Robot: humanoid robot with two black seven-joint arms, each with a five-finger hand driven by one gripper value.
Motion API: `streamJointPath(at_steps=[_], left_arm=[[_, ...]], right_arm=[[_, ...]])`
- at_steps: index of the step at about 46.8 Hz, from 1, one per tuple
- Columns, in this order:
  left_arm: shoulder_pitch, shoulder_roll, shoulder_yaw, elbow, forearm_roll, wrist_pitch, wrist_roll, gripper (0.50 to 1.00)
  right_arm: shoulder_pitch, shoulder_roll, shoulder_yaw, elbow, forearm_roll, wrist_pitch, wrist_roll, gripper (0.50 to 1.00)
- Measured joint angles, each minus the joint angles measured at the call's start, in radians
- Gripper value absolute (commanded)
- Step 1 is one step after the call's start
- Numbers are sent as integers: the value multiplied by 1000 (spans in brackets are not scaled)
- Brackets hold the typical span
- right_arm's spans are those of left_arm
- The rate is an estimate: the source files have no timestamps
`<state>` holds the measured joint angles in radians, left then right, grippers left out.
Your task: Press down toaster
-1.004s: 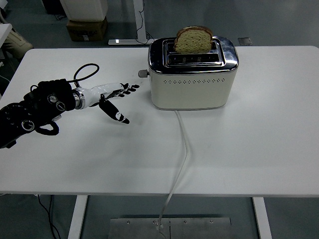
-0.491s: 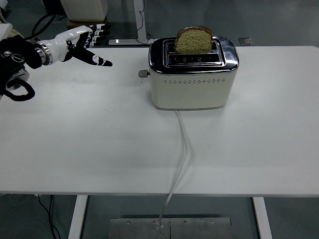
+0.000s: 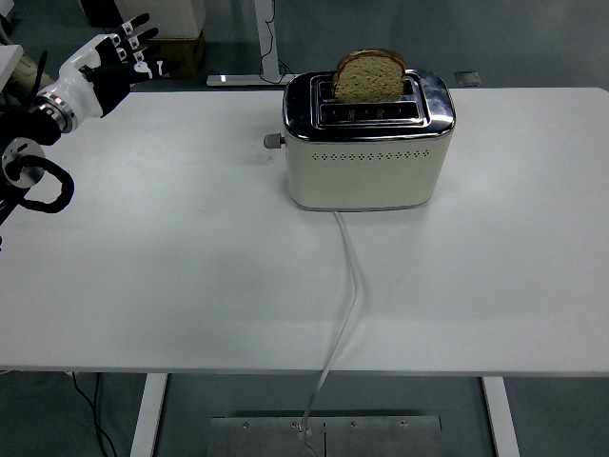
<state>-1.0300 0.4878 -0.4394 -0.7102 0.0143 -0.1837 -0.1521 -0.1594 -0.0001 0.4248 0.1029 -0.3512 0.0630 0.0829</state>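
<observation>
1. The toaster [image 3: 369, 140] is placed at the far centre of the white table [image 3: 190, 286], with a bread slice [image 3: 369, 76] standing up out of its rear slot.
2. A lever knob [image 3: 274, 141] is seen on its left end, apparently still up.
3. The left hand [image 3: 112, 59] is held over the table's far-left corner, well apart from the toaster, fingers spread, nothing gripped.
4. A white cord [image 3: 348, 286] is run from the toaster over the near edge.
</observation>
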Motion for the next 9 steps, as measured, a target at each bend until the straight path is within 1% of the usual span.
streamJointPath(at_steps=[3, 9], left_arm=[[37, -19, -17, 27, -63, 0, -25, 1000], [117, -25, -66, 58, -155, 0, -40, 1000]], right_arm=[[0, 0, 0, 0, 0, 0, 0, 998], [1, 0, 0, 1, 0, 0, 0, 1000]])
